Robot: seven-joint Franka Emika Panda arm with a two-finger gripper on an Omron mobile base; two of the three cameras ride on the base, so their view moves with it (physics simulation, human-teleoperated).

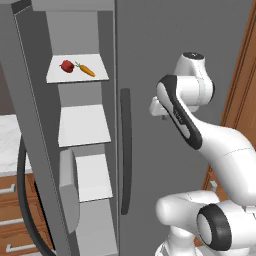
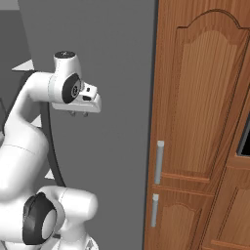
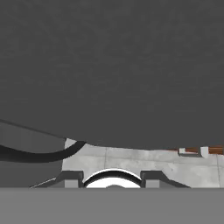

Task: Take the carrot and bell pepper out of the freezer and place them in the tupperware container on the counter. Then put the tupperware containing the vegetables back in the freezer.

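The freezer (image 1: 150,60) door stands ajar so the pepper (image 1: 67,66) and carrot (image 1: 86,69), lying side by side on its top white shelf (image 1: 95,75), can be reached, while the jaws (image 2: 79,114), seemingly empty, point downward beside the grey front, their spread unclear.

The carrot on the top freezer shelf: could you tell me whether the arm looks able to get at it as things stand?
Probably yes: the freezer stands open, and the carrot lies uncovered near the shelf's front beside the pepper. The end effector hangs apart, by the closed door.
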